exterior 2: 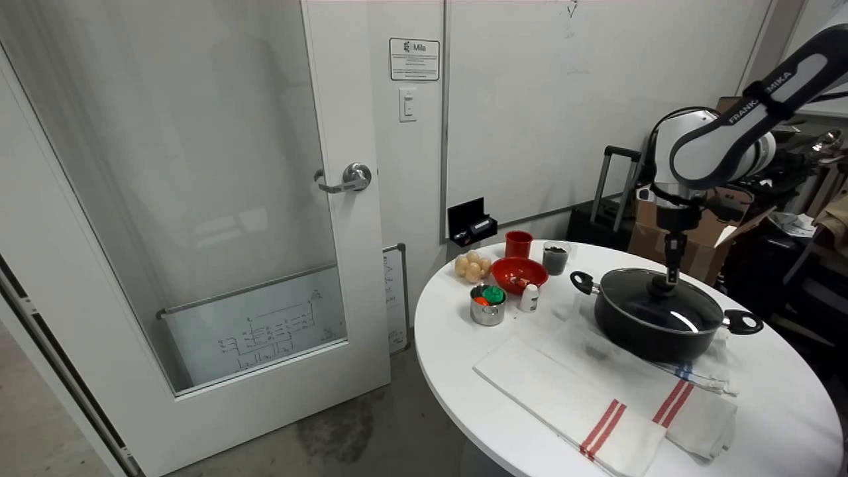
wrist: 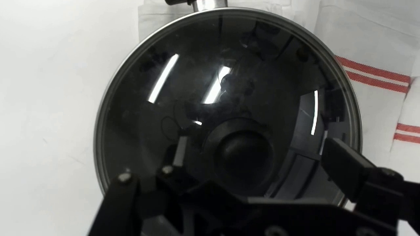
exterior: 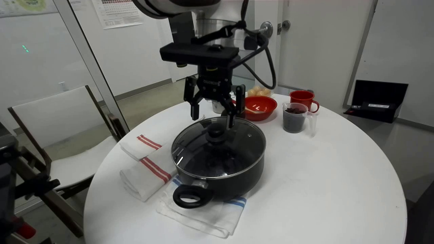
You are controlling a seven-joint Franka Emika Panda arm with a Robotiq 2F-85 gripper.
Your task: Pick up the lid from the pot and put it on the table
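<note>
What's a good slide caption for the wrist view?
Open gripper above a glass lid with a black knob, red-striped cloth alongside.

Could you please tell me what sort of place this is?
Probably a research lab or office room: a framed whiteboard, a sign reading "Mila", and a Franka Emika robot arm extended over a round white table suggest it.
</note>
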